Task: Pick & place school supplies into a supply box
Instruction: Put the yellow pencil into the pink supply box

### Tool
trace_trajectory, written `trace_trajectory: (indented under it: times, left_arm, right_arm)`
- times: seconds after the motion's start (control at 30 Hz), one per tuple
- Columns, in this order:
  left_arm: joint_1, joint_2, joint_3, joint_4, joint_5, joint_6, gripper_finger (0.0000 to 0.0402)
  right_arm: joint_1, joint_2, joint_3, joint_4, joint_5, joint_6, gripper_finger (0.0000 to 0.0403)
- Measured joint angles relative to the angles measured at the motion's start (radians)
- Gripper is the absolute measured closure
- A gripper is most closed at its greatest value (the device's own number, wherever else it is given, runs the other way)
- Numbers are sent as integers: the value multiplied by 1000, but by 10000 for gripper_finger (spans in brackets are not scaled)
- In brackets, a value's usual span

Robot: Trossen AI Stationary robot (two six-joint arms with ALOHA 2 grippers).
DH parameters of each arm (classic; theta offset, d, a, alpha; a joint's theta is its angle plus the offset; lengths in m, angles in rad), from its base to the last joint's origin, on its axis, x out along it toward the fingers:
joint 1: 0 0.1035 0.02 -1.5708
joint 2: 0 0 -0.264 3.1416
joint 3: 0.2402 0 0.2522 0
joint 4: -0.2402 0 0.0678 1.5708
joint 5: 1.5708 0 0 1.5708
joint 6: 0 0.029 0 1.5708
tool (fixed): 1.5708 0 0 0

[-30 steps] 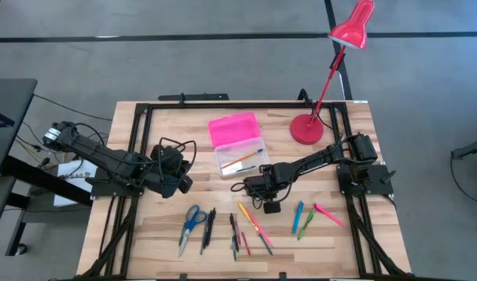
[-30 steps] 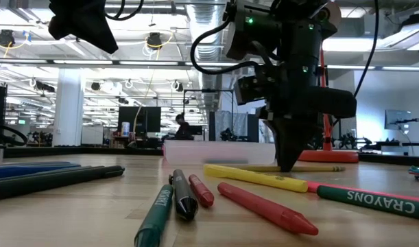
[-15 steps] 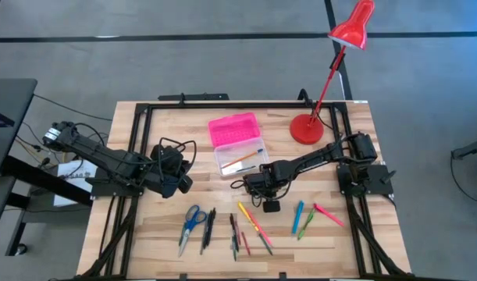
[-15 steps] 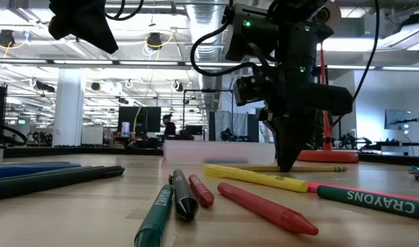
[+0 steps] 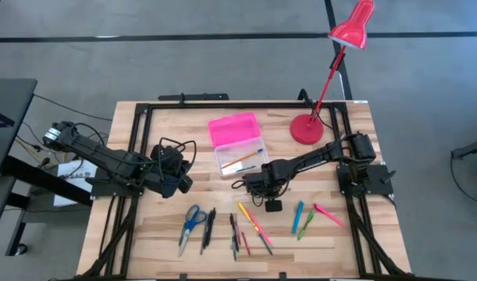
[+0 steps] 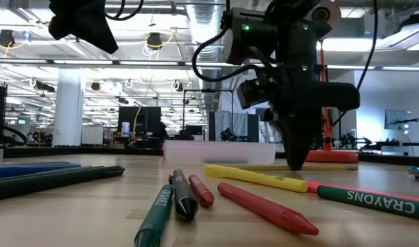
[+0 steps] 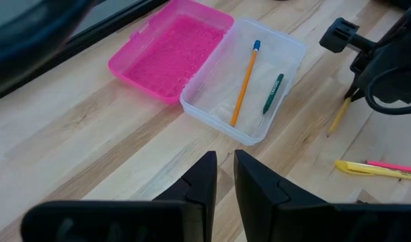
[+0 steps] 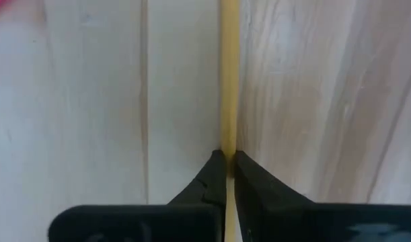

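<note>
The supply box [image 5: 240, 158] lies open at the table's middle, its pink lid [image 7: 171, 57] flat beside the clear base [image 7: 289, 50]. An orange pencil [image 7: 244, 84] and a green pen [image 7: 273, 93] lie in the base. My right gripper [image 5: 258, 193] points down just near of the box, shut on a yellow pencil [image 6: 329, 167]. The other school supplies lie in a row near the front edge: scissors [image 5: 193, 221], dark pens [image 5: 209, 226] and crayons [image 5: 254, 225]. My left gripper [image 7: 224, 171] hangs above the table's left part, its fingers a narrow gap apart with nothing between them. My right gripper pinches the yellow pencil's shaft [image 8: 227, 138] between its two fingertips. The fingers come from above, pointing down, and stand across the pencil. The pencil lies level along the table [image 6: 339, 167]; whether it is raised off the wood, I cannot tell.
A red desk lamp's base [image 5: 307, 129] stands at the far right, behind my right arm. Blue, green and pink markers [image 5: 304, 218] lie at the near right. A yellow crayon [image 6: 257, 177] lies just near of the held pencil. Black frame rails [image 5: 137, 140] run along the table's edges.
My right gripper has tipped slightly. Its fingertips and the yellow pencil between them have shifted a little toward the table's right edge.
</note>
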Motion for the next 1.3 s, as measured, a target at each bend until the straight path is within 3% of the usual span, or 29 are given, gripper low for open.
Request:
trace_trajectory:
  times: [0.37, 0.67, 0.8, 1.3]
  left_arm:
    - [0, 0, 0, 0, -1, 1, 356]
    - [0, 0, 0, -1, -14, 1, 356]
    - [0, 0, 0, 0, -15, 1, 356]
    - [0, 0, 0, 3, -4, -1, 356]
  right_arm:
    - [8, -2, 145, -157, 17, -31, 403]
    - [-39, -5, 344, -243, 171, -190, 403]
    - [-97, -6, 369, -187, 251, -319, 403]
    - [-263, 4, 369, -62, 209, -603, 403]
